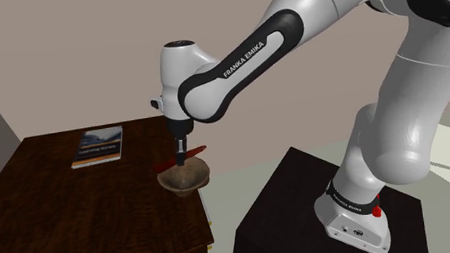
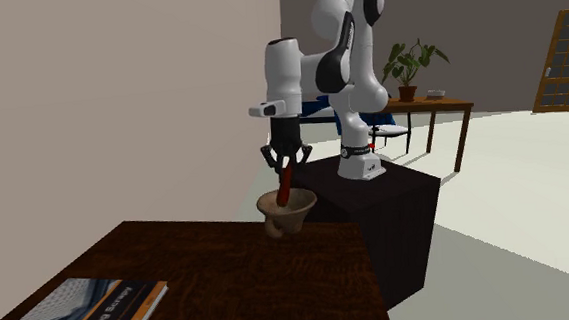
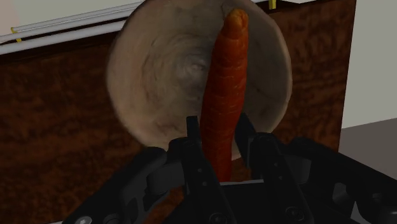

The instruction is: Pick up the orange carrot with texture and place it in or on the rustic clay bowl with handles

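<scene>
Fingers of the gripper point(image 3: 219, 137) low in the middle of the wrist view, clenched on the orange carrot point(image 3: 227, 83), one black pad on each flank of the ridged body. Gripped near the middle, by the look of it, with a good length running out on both sides of the fingertips. Probably stiff and light, rough enough of skin not to slip, tapered, so best taken across the thicker part for more bite. Likely unharmed by a short drop.

Directly beyond the carrot, the clay bowl point(image 3: 159, 70), round and pale brown, hollow facing the gripper, carrot tip drawn across it. At the middle of the shoulder view's frame, carrot slanted across the fingertips, poking out on both sides, just above the bowl's rim. Touching the rim or a little clear of it, hard to tell. Seemingly at the releasing step, with little left but opening.

Under the bowl, a dark wooden tabletop point(image 3: 57, 121), with the bowl close to one edge. Farther off on the same tabletop, at the left of the shoulder view's frame, a book point(image 1: 98, 144), well apart from the bowl. Farthest, at the upper right of the second exterior view's frame, a potted plant point(image 2: 408, 62)
</scene>
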